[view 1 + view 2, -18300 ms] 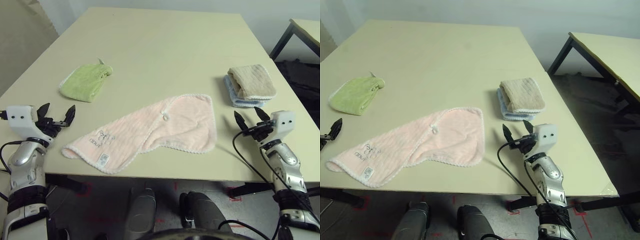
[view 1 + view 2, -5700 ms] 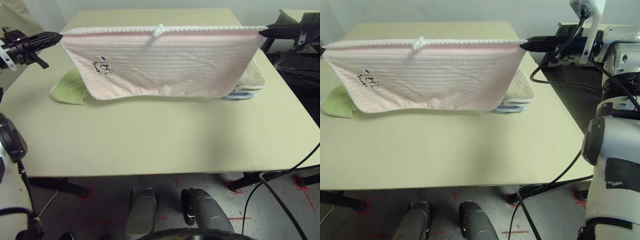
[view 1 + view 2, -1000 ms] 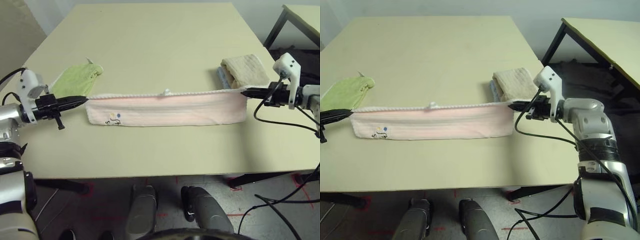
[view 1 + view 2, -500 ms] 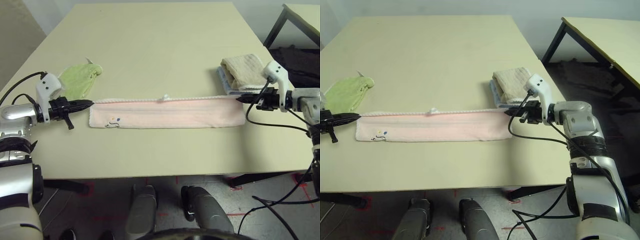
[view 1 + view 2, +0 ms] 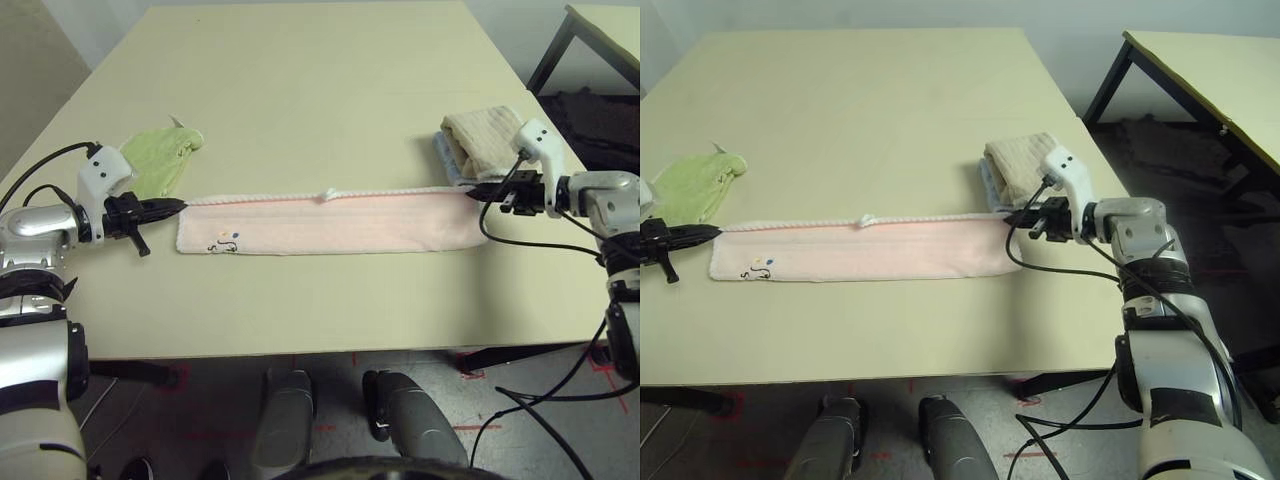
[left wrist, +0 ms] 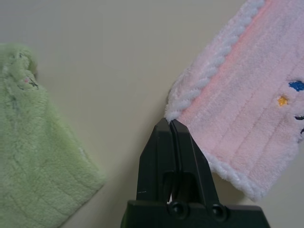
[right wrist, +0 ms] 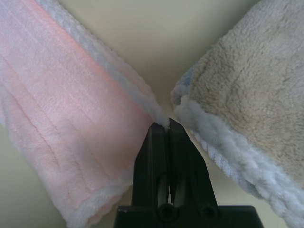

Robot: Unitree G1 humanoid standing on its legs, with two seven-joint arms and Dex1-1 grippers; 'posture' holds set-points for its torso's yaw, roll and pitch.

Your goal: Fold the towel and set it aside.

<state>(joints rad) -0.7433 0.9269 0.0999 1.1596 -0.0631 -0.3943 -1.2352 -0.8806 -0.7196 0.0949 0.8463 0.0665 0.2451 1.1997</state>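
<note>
Clamped together on the far corners of the towel point(image 5: 330, 222): left gripper point(image 6: 170, 124) nipping the white scalloped edging at one end, right gripper point(image 7: 166, 124) pinching the matching corner at the other; cloth stretched between them as a long narrow pink band lying flat on the table point(image 5: 320, 90), loop point(image 5: 327, 194) midway along the far edge, embroidered lettering point(image 5: 225, 240) near the left end; light green cloth point(image 5: 160, 160) just beyond the left end, beige towel point(image 5: 482, 137) stacked on a light blue one point(image 5: 985, 180) close against the right corner (nearly touching in the right wrist view). For the step in hand, probably laying down and letting go: best to keep both ends level and taut until fully settled; release both corners together; draw straight back without snagging the edging or dragging the neighbouring stack.
</note>
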